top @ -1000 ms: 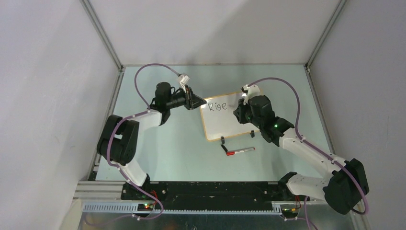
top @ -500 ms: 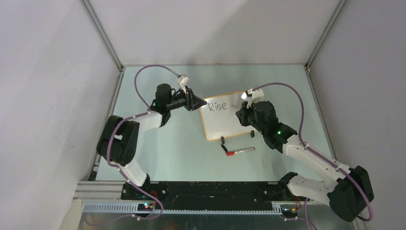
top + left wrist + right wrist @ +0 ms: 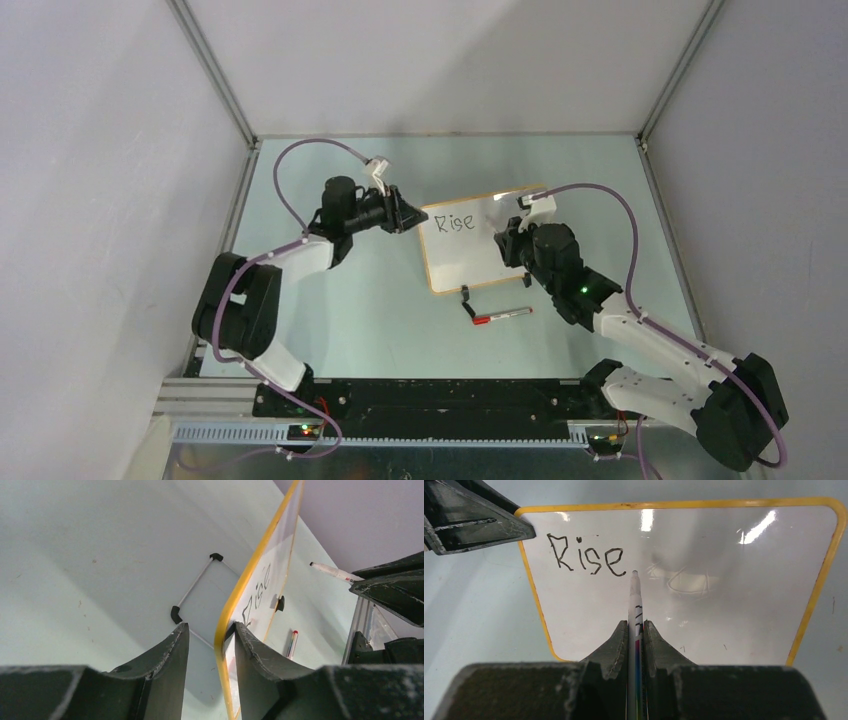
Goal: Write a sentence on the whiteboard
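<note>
The whiteboard [image 3: 470, 255] stands tilted on the table, orange-framed, with the black word "Rise" [image 3: 586, 560] at its top left. My left gripper [image 3: 212, 626] straddles the board's left edge [image 3: 260, 555]. Its jaws stand apart, the right finger [image 3: 250, 650] against the board's face and the left finger clear of the back. In the top view this gripper [image 3: 418, 214] sits at the board's upper left corner. My right gripper [image 3: 636, 624] is shut on a white marker [image 3: 635, 600], whose tip points at the board just below and right of the "e". Whether the tip touches does not show.
A second marker with a red cap [image 3: 503, 315] lies on the table in front of the board, near a black clip foot [image 3: 465, 294]. Grey walls enclose the pale green table [image 3: 340, 290] on three sides.
My left gripper's jaws have spread apart around the board's edge. The right arm has drawn back a little toward the near side with the marker, and its elbow has swung right.
</note>
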You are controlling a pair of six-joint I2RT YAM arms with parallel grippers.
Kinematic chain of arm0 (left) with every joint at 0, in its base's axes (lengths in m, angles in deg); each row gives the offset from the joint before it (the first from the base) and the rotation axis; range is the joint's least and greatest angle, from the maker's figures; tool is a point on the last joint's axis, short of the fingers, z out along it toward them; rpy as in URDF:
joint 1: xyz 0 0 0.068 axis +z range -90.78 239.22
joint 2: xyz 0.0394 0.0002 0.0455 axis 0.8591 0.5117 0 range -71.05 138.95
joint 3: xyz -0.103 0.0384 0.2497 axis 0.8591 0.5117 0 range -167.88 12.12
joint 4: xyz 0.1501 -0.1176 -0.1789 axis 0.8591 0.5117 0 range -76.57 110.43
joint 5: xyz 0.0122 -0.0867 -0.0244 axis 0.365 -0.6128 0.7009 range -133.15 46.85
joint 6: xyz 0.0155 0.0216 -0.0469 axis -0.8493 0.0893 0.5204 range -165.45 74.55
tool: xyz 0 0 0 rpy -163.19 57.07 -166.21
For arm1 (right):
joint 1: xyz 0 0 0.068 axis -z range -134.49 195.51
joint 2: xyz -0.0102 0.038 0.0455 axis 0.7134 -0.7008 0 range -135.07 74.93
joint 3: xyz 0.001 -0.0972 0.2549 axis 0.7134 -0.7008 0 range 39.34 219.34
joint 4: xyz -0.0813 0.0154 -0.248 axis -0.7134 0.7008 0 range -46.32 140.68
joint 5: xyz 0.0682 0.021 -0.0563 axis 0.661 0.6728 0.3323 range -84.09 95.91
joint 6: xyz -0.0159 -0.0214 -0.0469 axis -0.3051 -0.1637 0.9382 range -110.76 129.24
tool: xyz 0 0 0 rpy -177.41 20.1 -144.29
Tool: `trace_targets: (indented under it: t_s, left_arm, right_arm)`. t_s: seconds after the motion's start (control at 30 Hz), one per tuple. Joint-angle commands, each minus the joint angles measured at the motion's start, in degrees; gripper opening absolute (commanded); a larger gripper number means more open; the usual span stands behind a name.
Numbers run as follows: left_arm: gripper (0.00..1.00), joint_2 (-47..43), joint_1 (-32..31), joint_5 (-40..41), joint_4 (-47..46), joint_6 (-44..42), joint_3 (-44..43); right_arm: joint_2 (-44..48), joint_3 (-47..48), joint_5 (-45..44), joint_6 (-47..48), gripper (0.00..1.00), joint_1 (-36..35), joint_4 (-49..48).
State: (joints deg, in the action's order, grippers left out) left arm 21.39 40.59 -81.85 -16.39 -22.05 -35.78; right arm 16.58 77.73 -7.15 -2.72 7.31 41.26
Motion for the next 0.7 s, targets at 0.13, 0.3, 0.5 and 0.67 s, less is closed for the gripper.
trace_targets:
  t_s: [0.13, 0.3, 0.5, 0.67]
  left_arm:
    - [0.45, -3.8, -0.1, 6.6, 2.8, 1.0, 0.0]
    - [0.47, -5.6, 0.0, 5.4, -5.0, 2.6, 3.1]
    - [0.47, -10.3, 0.1, 9.3, 3.5, -5.2, 3.4]
    - [0.48, -11.9, 0.1, 9.7, 5.6, -5.6, 3.3]
  right_arm:
    - [0.9, -1.0, -2.5, 0.1, 0.00, -0.9, -5.2]
    - [1.2, -2.6, -2.4, 0.2, 0.00, -1.0, -7.2]
    - [1.1, -2.7, -1.1, -0.2, 0.00, -1.2, -7.5]
    - [1.7, -3.0, -1.7, 0.0, 0.00, -1.5, -7.8]
